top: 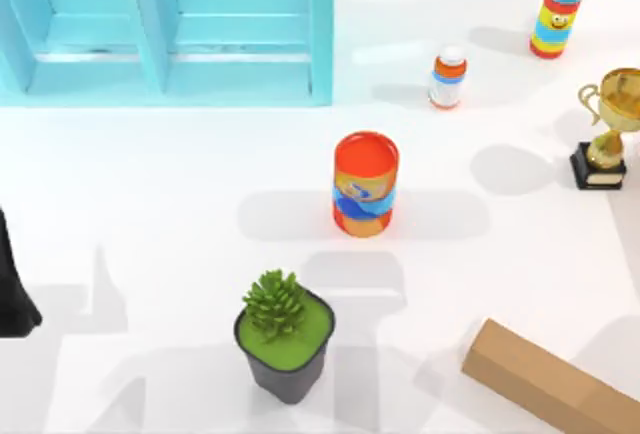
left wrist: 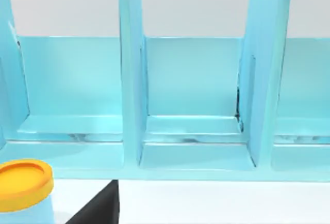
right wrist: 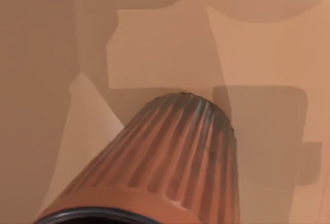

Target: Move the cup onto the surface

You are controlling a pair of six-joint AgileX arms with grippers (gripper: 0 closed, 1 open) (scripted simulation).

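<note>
Closest of all, in the right wrist view, is the cup [right wrist: 170,162]: a ribbed copper-brown tumbler with its dark rim turned toward the camera. It is seen over a plain tan surface [right wrist: 154,28] crossed by blocky shadows. I cannot tell whether the cup touches that surface, or whether the right gripper is grasping it or has let it go. In the top view, the plant pot [top: 285,339] stands at the near middle of the white table [top: 150,204], with a cardboard box [top: 550,379] lying at the near right. An orange-and-blue can [top: 365,184] stands upright in the centre, beyond the pot. A small bottle [top: 447,77] with a white cap is far right of centre, a striped toy tower [top: 557,17] stands in the far right corner, and a gold trophy [top: 605,129] sits at the right edge. A blue rack [top: 165,29] with upright dividers fills the far left. The left arm [top: 15,284] is a dark shape parked at the left edge; the left gripper's state cannot be told. The left wrist view faces the rack, with a yellow-lidded jar [left wrist: 23,182] in front of it.
</note>
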